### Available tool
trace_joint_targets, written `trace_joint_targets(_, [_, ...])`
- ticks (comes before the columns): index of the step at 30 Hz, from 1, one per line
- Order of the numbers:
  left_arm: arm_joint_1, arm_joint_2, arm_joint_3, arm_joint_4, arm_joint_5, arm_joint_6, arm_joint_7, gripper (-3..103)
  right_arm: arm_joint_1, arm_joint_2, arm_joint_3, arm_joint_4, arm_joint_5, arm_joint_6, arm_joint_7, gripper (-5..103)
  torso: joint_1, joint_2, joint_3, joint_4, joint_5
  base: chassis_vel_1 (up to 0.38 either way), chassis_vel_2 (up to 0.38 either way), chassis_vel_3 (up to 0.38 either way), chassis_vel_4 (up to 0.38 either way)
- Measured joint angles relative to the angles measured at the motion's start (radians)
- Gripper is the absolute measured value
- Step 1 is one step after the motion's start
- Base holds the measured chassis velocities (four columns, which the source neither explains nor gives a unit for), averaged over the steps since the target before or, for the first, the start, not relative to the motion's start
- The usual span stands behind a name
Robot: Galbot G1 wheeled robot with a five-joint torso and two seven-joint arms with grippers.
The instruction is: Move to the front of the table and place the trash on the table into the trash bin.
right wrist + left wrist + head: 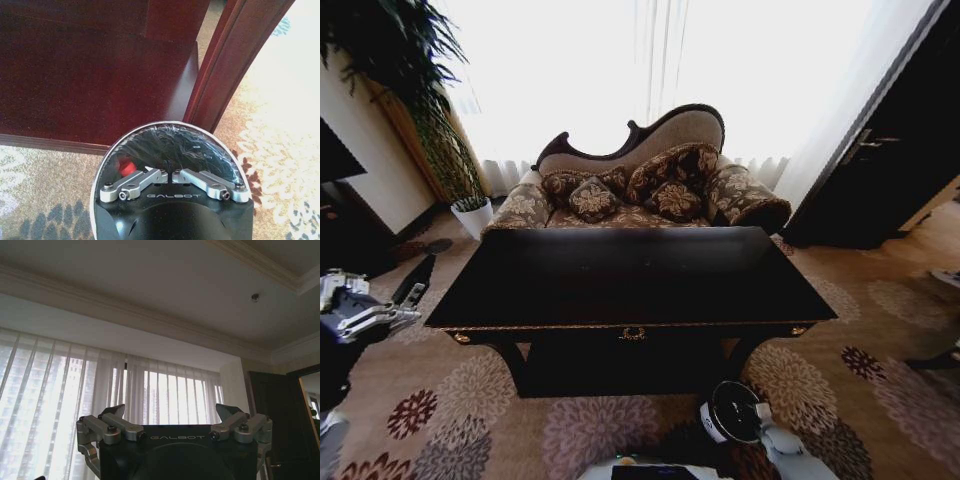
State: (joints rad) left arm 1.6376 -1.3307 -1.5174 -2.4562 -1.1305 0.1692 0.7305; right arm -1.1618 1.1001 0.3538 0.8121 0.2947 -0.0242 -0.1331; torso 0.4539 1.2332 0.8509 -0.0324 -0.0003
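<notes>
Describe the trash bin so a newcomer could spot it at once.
Start at the big glossy black table before the sofa, then drop to the patterned carpet by its front right leg. The trash bin stands there, a small round bin with a pale rim and black liner, the right gripper shut just above its mouth. Unlike the white plant pot beyond the table's far left corner, it holds no plant.

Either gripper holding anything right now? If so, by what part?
Nothing held. Left gripper is open and raised, pointing at the curtains; right gripper is shut, empty, above the trash bin.
</notes>
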Motion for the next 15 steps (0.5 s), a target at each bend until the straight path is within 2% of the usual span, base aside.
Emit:
trace_joint_targets(1, [0.000,0.000,0.000,0.000,0.000,0.000,0.000,100,0.000,0.000,0.000,0.000,0.000,0.000,0.000,-3,0.000,0.000,0.000,0.0000,0.0000,0.000,0.000,0.000,0.000])
trace_joint_targets(4, [-0.001,0.010,-0.001,0.001,-0.004,0.000,0.000,100,-0.003,-0.004,-0.001,0.014,0.003,-0.007,-0.003,12,0.000,0.000,0.000,0.0000,0.0001,0.000,0.000,0.000,0.000])
trace_joint_targets(5, [-0.001,0.010,-0.001,0.001,-0.004,0.000,0.000,100,-0.003,-0.004,-0.001,0.014,0.003,-0.007,-0.003,12,0.000,0.000,0.000,0.0000,0.0001,0.000,0.000,0.000,0.000])
trace_joint_targets(7, [-0.002,0.013,0.007,0.002,-0.001,0.000,0.000,100,-0.006,-0.009,-0.001,0.018,0.003,-0.011,-0.002,22,0.000,0.000,0.000,0.0000,0.0001,0.000,0.000,0.000,0.000])
trace_joint_targets(10, [-0.007,0.011,0.020,0.003,0.004,0.000,0.001,100,-0.006,-0.011,-0.002,0.016,0.001,-0.012,-0.002,28,0.000,0.000,0.000,-0.0001,0.0000,0.000,0.000,0.000,0.000])
trace_joint_targets(14, [-0.013,0.016,0.028,0.011,0.009,0.000,0.000,100,-0.010,-0.009,-0.003,0.026,0.000,-0.013,0.002,50,0.000,0.000,0.000,-0.0001,0.0001,0.000,0.000,0.000,0.000])
trace_joint_targets(15, [-0.013,0.016,0.028,0.011,0.009,0.000,0.000,100,-0.010,-0.009,-0.003,0.026,0.000,-0.013,0.002,50,0.000,0.000,0.000,-0.0001,0.0001,0.000,0.000,0.000,0.000])
